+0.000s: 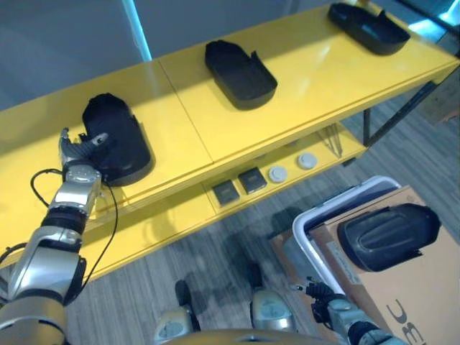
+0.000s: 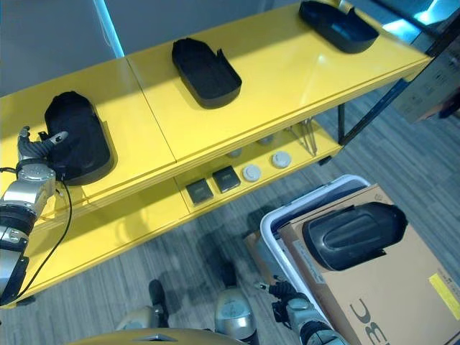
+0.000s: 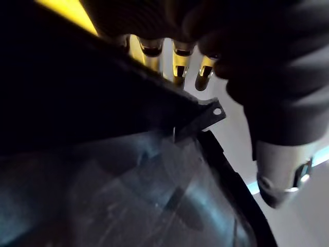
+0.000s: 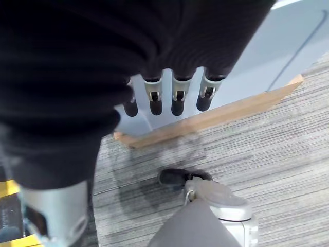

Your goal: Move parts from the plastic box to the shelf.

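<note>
The left hand (image 1: pixel 77 151) has its fingers spread at the rim of a black part (image 1: pixel 118 140) resting on the yellow shelf (image 1: pixel 316 65)'s left end. The right hand (image 4: pixel 169 98) hangs low, fingers relaxed. Another part (image 1: pixel 388 236) lies on the cardboard box in the plastic box (image 1: pixel 305 230), near right.

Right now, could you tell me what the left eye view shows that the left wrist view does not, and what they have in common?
The left eye view alone shows the yellow shelf's whole top with two more black parts, small items on the lower shelf, the plastic box holding a cardboard box with another part on top, and the right hand. The left wrist view alone shows a small holed tab on the part's edge. Both show the left hand at the leftmost black part.
</note>
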Tool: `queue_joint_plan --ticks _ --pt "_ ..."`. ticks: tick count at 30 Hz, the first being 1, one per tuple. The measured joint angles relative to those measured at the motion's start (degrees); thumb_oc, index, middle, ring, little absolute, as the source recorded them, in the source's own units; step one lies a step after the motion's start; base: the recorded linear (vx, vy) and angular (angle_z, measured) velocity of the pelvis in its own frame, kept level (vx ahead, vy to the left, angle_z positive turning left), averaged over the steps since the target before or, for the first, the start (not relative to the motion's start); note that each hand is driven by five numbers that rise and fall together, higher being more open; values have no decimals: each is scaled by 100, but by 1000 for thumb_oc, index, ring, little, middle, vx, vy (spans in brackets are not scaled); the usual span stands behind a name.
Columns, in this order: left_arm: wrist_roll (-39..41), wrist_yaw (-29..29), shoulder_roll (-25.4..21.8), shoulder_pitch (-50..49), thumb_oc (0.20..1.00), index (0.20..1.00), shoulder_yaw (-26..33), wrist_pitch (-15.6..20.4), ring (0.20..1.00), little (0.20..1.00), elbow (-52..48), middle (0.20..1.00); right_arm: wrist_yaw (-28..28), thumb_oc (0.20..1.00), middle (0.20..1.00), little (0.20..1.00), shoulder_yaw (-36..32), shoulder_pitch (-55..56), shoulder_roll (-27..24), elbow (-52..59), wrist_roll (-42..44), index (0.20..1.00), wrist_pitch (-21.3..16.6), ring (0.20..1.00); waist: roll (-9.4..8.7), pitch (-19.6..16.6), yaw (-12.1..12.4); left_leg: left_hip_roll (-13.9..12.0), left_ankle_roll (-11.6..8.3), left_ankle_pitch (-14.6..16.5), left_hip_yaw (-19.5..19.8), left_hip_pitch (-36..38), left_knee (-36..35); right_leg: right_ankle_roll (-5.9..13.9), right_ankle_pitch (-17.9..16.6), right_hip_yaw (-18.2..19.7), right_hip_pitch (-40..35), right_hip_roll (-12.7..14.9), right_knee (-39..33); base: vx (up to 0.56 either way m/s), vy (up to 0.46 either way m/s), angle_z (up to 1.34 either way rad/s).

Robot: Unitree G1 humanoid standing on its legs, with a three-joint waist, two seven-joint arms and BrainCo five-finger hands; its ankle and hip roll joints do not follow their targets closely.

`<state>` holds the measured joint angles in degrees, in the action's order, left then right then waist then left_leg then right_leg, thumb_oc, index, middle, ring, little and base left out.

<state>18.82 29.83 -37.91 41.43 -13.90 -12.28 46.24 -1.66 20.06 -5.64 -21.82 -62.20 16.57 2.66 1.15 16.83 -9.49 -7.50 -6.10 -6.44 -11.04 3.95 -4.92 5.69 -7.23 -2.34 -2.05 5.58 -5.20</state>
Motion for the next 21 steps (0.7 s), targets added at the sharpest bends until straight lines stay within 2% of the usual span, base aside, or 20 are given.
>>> queue_joint_plan --ticks 2,3,6,7,9,10,13,14,16,18,19,21 --pt "5 2 -1 3 1000 1000 -68 2 1000 1000 26 1000 25 1000 1000 1000 0 47 19 -109 -1 1000 15 1000 9 -138 -1 -3 4 17 -5 44 -1 1 5 10 -31 5 0 -19 -38 -3" --pt "132 57 -2 59 1000 1000 -83 177 1000 1000 27 1000 42 1000 1000 1000 -1 192 63 -198 -6 1000 91 1000 17 -377 -6 -7 5 31 -15 140 -1 3 10 4 -128 3 -1 -57 -32 1" --pt "448 232 -10 123 1000 1000 -82 664 1000 1000 -146 1000 110 1000 1000 1000 -39 332 102 -238 -67 1000 134 1000 33 -611 5 -4 33 52 -29 166 -2 2 14 -2 -161 12 -1 -73 -9 1" --pt "579 310 -21 129 1000 1000 -73 938 1000 1000 -483 1000 187 1000 1000 1000 -69 345 106 -261 -111 1000 159 1000 32 -641 32 -2 6 76 -14 228 -3 -37 38 -3 -224 17 0 -71 5 2" --pt "576 411 -35 129 1000 1000 -75 1172 1000 1000 -843 1000 236 1000 1000 1000 -101 324 108 -307 -124 1000 156 1000 39 -749 60 1 3 76 -3 214 -3 -11 62 -2 -215 22 0 -58 -3 2" --pt "582 486 -49 128 1000 1000 -73 1416 1000 1000 -1180 1000 245 1000 1000 1000 -111 317 110 -366 -131 1000 148 1000 55 -859 105 -4 2 76 8 210 -4 -10 63 -6 -216 20 -1 -53 -12 1" --pt "567 455 -52 10 1000 1000 58 1633 1000 1000 -1783 1000 246 1000 1000 1000 -112 324 107 -397 -135 1000 209 1000 107 -1011 217 -24 2 79 47 133 -7 -8 65 -56 -212 15 0 -57 -24 5" --pt "553 402 -50 -220 790 790 216 1653 790 790 -2390 790 246 1000 1000 1000 -113 307 133 -394 -135 1000 266 1000 112 -1025 266 -31 1 79 113 112 -6 -11 63 -139 -222 13 0 -37 -27 25" --pt "494 -89 -20 -877 225 225 271 1710 225 225 -3321 225 244 1000 1000 1000 -120 363 214 -399 -134 1000 297 1000 111 -1171 405 -40 -4 82 256 35 -5 -34 81 -229 -188 -3 -2 -71 -31 34" --pt "486 -567 94 -1483 200 200 331 1589 200 200 -3847 200 244 1000 1000 1000 -122 400 253 -358 -134 1000 343 1000 94 -1193 597 -33 -4 80 321 2 -4 -38 85 -315 -218 -4 -1 -93 -22 19" --pt "487 -1064 525 -2554 200 200 394 1522 200 200 -4557 200 252 1000 1000 1000 -254 507 353 -352 -188 1000 376 1000 120 -1282 787 -25 -1 79 340 -16 -5 -35 87 -350 -233 9 -1 -57 -5 17" --pt "485 -1690 1096 -3607 200 200 292 1536 200 200 -4615 200 300 1000 1000 1000 -282 620 472 -399 -362 1000 379 1000 90 -1349 920 8 4 75 459 -74 -4 -26 136 -484 -254 48 -2 -36 1 41"
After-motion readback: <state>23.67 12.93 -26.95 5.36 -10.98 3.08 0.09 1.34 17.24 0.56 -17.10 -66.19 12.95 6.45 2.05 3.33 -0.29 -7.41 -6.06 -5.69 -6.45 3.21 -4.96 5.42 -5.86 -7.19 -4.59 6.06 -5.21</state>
